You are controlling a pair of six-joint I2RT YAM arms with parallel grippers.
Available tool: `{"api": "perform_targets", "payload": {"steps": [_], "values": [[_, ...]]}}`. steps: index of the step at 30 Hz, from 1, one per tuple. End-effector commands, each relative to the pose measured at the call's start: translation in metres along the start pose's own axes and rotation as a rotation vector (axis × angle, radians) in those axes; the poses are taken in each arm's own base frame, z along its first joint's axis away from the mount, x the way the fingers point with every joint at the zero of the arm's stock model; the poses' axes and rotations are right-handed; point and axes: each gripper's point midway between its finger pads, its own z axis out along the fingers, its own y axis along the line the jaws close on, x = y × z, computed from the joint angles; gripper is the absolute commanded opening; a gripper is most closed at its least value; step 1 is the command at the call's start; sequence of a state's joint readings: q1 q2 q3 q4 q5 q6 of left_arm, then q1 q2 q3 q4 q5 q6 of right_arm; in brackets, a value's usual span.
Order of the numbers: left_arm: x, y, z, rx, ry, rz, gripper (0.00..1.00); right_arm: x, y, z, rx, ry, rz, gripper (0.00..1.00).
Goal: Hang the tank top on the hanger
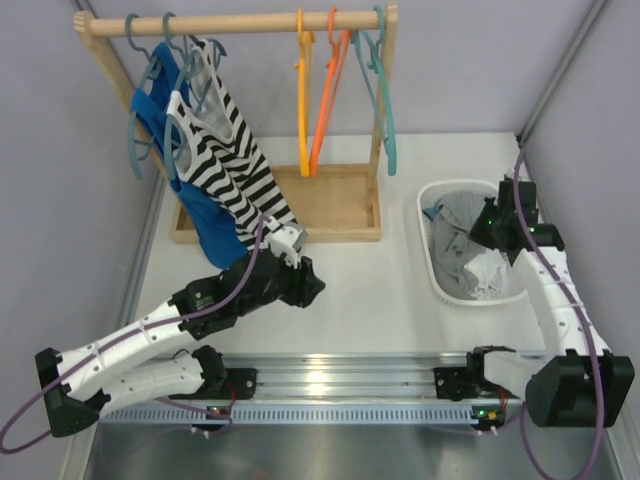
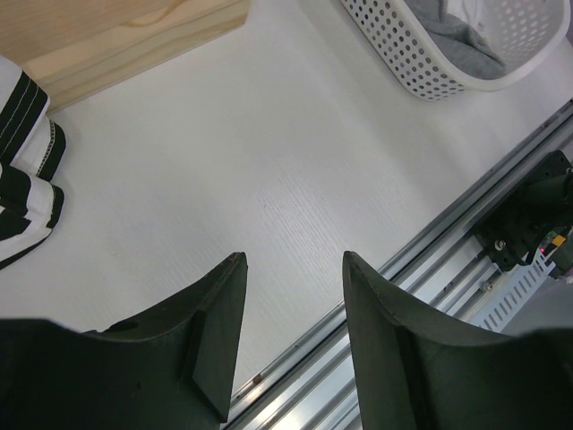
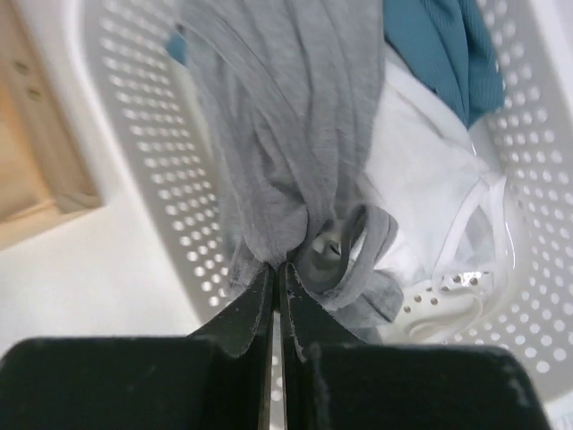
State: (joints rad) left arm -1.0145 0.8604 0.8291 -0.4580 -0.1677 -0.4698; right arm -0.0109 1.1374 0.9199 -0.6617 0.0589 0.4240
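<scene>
The grey tank top (image 3: 295, 134) lies bunched in the white perforated basket (image 3: 143, 143); in the top view the tank top (image 1: 462, 225) fills the basket (image 1: 437, 270) at the right. My right gripper (image 3: 279, 267) is shut on a fold of the tank top, lifting it a little; in the top view the gripper (image 1: 492, 228) is over the basket. The yellow-orange hanger (image 1: 304, 95) hangs on the wooden rail at the back. My left gripper (image 2: 291, 260) is open and empty above the white table; in the top view the gripper (image 1: 312, 283) is near the middle.
A wooden rack (image 1: 240, 22) with a tray base (image 1: 335, 205) holds a striped top (image 1: 235, 160), a blue top (image 1: 205, 225), a red-orange hanger (image 1: 328, 90) and teal hangers (image 1: 383, 100). White (image 3: 430, 188) and teal (image 3: 439, 45) garments also lie in the basket. A metal rail (image 1: 330, 380) runs along the near edge.
</scene>
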Motion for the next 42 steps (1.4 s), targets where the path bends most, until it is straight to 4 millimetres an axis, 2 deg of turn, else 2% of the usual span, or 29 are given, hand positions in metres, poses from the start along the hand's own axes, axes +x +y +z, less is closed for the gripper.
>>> {"api": "perform_targets", "payload": {"steps": [1, 5, 6, 10, 12, 13, 16, 17, 19, 21, 22, 23, 24, 26, 27, 29, 30, 32, 33, 35, 36, 40, 42], "values": [[-0.018, -0.014, 0.002, 0.050, -0.059, -0.012, 0.52, -0.044, 0.026, -0.053, -0.115, -0.127, -0.017, 0.00], [-0.020, -0.016, 0.004, 0.059, -0.062, -0.018, 0.52, -0.063, 0.046, -0.087, -0.207, -0.174, -0.027, 0.00], [-0.019, -0.017, 0.004, 0.061, -0.059, -0.017, 0.52, -0.061, 0.057, -0.094, -0.244, -0.173, -0.047, 0.00], [-0.024, -0.019, 0.004, 0.069, -0.075, -0.022, 0.52, -0.082, 0.081, -0.131, -0.328, -0.241, -0.074, 0.00], [-0.024, -0.019, 0.004, 0.069, -0.075, -0.025, 0.52, -0.083, 0.092, -0.143, -0.359, -0.241, -0.092, 0.00], [-0.024, -0.019, 0.004, 0.070, -0.077, -0.025, 0.52, -0.090, 0.099, -0.155, -0.385, -0.268, -0.100, 0.00], [-0.026, -0.019, 0.004, 0.068, -0.091, -0.032, 0.52, -0.095, 0.123, -0.180, -0.456, -0.289, -0.130, 0.00], [-0.030, -0.021, 0.006, 0.076, -0.107, -0.036, 0.53, -0.096, 0.126, -0.183, -0.460, -0.285, -0.130, 0.00], [-0.033, -0.024, 0.010, 0.092, -0.133, -0.035, 0.54, -0.105, 0.134, -0.203, -0.494, -0.322, -0.131, 0.00], [-0.044, -0.031, 0.018, 0.133, -0.209, -0.054, 0.57, -0.109, 0.139, -0.213, -0.513, -0.329, -0.132, 0.00], [-0.049, -0.040, 0.021, 0.178, -0.242, -0.057, 0.57, -0.112, 0.142, -0.224, -0.532, -0.340, -0.139, 0.00], [-0.046, -0.041, 0.028, 0.198, -0.260, -0.072, 0.58, -0.114, 0.144, -0.227, -0.536, -0.340, -0.139, 0.00], [-0.063, -0.053, 0.033, 0.251, -0.338, -0.086, 0.58, -0.118, 0.147, -0.235, -0.549, -0.355, -0.139, 0.00], [-0.067, -0.062, 0.042, 0.294, -0.369, -0.079, 0.59, -0.117, 0.148, -0.239, -0.557, -0.346, -0.143, 0.00], [-0.074, -0.072, 0.050, 0.323, -0.406, -0.075, 0.59, -0.121, 0.150, -0.248, -0.570, -0.361, -0.143, 0.00], [-0.083, -0.082, 0.058, 0.336, -0.450, -0.046, 0.59, -0.119, 0.152, -0.251, -0.583, -0.347, -0.149, 0.00], [-0.075, -0.091, 0.071, 0.343, -0.435, -0.025, 0.59, -0.121, 0.153, -0.258, -0.597, -0.355, -0.147, 0.00], [-0.091, -0.103, 0.075, 0.368, -0.503, -0.020, 0.59, -0.119, 0.155, -0.264, -0.616, -0.347, -0.153, 0.00], [-0.084, -0.106, 0.088, 0.376, -0.485, -0.013, 0.59, -0.118, 0.155, -0.268, -0.621, -0.344, -0.152, 0.00], [-0.098, -0.118, 0.091, 0.415, -0.535, -0.025, 0.59, -0.116, 0.155, -0.272, -0.631, -0.338, -0.155, 0.00], [-0.094, -0.120, 0.102, 0.417, -0.523, -0.021, 0.60, -0.113, 0.154, -0.274, -0.634, -0.331, -0.157, 0.00], [-0.102, -0.134, 0.120, 0.448, -0.547, -0.010, 0.62, -0.107, 0.154, -0.281, -0.659, -0.313, -0.162, 0.00], [-0.104, -0.138, 0.136, 0.437, -0.541, 0.013, 0.62, -0.106, 0.154, -0.287, -0.668, -0.313, -0.168, 0.00]]}}
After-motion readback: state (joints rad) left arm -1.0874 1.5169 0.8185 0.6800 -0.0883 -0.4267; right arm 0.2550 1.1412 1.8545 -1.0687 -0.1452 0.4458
